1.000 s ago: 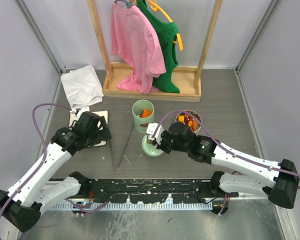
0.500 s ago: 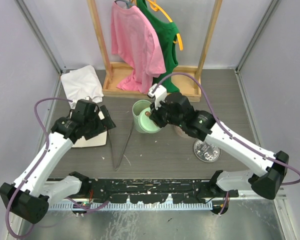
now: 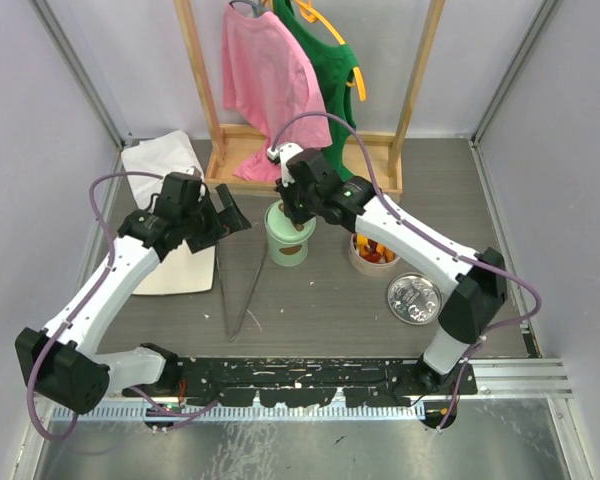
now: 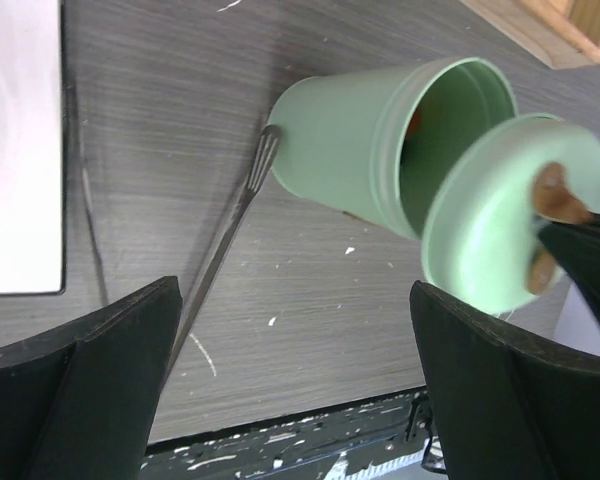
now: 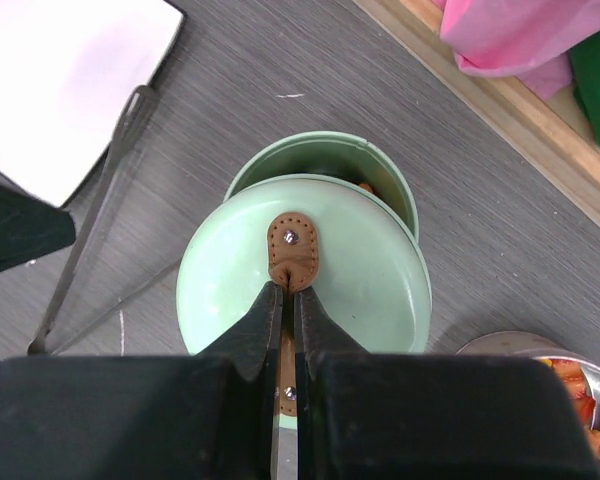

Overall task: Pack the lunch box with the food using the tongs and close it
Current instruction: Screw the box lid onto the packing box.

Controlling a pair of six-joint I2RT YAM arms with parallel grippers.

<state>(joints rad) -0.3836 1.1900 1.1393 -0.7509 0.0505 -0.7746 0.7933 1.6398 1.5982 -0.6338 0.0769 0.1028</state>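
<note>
Both arms have swung toward the pale green cylindrical lunch box (image 3: 286,245). Left of it the left gripper (image 3: 223,214) hovers, jaws released, and the thin dark grey metal tongs (image 3: 242,290) lie flat. Over the box's mouth the right gripper (image 5: 288,292), jaws clenched on a brown leather tab (image 5: 293,250), holds the round pale green lid (image 5: 370,290). Right of the box, orange and red food pieces (image 3: 378,252) fill a steel bowl (image 3: 357,266).

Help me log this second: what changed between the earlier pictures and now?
The right tool, shut on the lid, carried it slightly up and over to the lunch box mouth, not yet seated. The left tool, open, swung toward the box. The tongs and the food stayed put.
</note>
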